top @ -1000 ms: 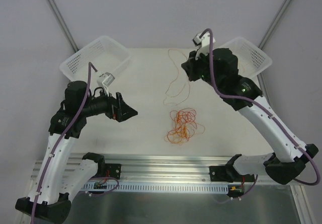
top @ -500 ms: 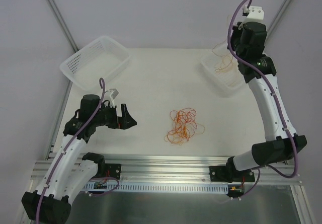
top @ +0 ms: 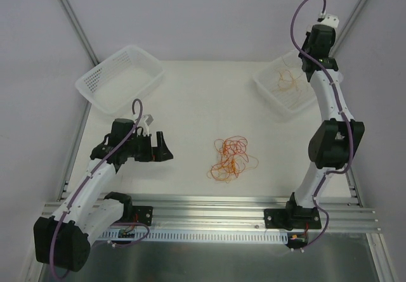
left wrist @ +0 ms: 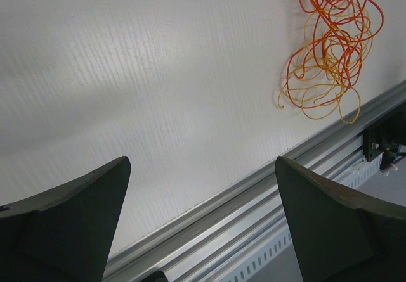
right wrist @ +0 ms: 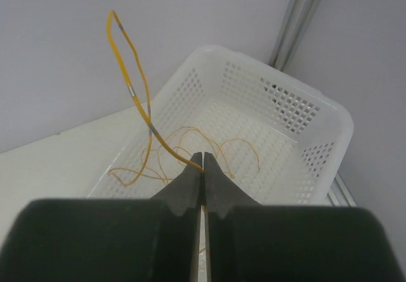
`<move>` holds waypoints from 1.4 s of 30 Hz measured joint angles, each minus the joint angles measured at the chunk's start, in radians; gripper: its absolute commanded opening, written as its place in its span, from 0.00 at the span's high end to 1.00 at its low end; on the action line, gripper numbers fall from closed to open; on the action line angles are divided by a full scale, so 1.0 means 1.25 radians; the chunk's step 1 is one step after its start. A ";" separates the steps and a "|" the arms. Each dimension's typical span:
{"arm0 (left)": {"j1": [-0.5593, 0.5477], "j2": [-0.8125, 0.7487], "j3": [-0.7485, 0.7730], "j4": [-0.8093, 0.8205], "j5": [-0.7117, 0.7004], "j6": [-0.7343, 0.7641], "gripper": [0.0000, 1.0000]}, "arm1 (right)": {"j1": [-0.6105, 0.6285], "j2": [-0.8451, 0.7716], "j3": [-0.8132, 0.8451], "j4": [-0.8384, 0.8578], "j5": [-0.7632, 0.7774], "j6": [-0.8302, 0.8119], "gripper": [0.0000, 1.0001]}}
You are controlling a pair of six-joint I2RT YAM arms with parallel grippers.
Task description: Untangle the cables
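A tangle of orange-yellow and red cables [top: 229,158] lies on the white table near the middle front; it also shows in the left wrist view [left wrist: 330,47]. My right gripper [right wrist: 203,158] is shut on one yellow cable [right wrist: 136,92], which loops up from the jaws. It hangs over the right white basket [right wrist: 298,111], where thin orange strands [right wrist: 241,146] lie. In the top view the right gripper [top: 309,59] is raised above that basket [top: 269,92]. My left gripper [top: 166,152] is open and empty, low over the table left of the tangle, its fingers wide apart [left wrist: 202,161].
A second white basket [top: 95,89] stands at the back left with nothing visible in it. The aluminium rail [top: 209,203] runs along the table's front edge and shows in the left wrist view [left wrist: 254,193]. Grey walls and slanted frame posts close the back.
My right arm has swung from the back middle to over the right basket, carrying the loose cable off the table into it. My left arm has lowered a good way.
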 measured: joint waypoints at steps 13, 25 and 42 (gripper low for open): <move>0.000 0.060 -0.001 0.017 0.022 -0.017 0.01 | -0.046 0.229 0.028 -0.071 -0.012 0.095 0.14; -0.006 0.151 0.006 0.023 0.076 -0.050 0.01 | 0.018 -0.082 -0.066 -0.197 -0.112 0.113 0.10; -0.113 0.157 0.032 0.060 0.055 -0.139 0.01 | 0.417 -0.552 -0.930 -0.234 -0.181 0.397 0.26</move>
